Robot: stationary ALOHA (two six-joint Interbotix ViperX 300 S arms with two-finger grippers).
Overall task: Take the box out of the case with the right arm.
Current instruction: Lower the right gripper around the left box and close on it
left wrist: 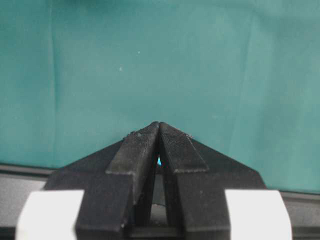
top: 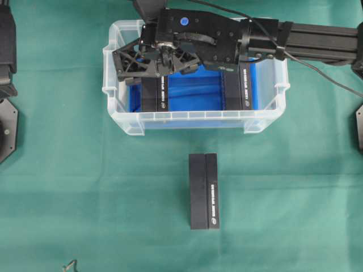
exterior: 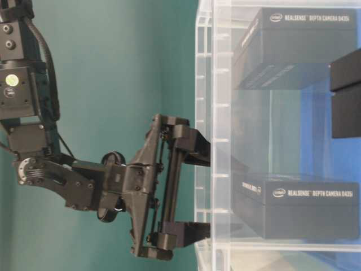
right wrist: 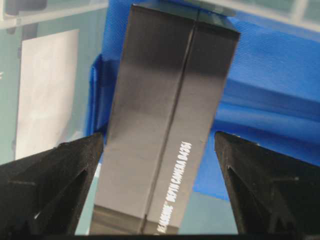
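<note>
- The left gripper (left wrist: pixel 159 131) sits over bare green cloth (top: pixel 85 198) at the far left; its fingertips meet at a point with nothing between them.
- The case (top: pixel 193 120), a clear plastic bin with a blue lining, stands on the cloth at the upper centre of the overhead view.
- At the case's left end a black box (top: pixel 155 93) lies on the lining. The right gripper (top: pixel 157 62) is lowered over it, fingers spread wide to either side of the box and, in the wrist view, not touching its faces.
- The blue lining shows bare in the middle of the case.
- At the right end a second black box (top: pixel 241 88) lies partly under the right arm (top: pixel 306 42), which reaches in from the right.
- Outside the case, a third black box (top: pixel 204 191) lies on the cloth, well apart from the near wall.
</note>
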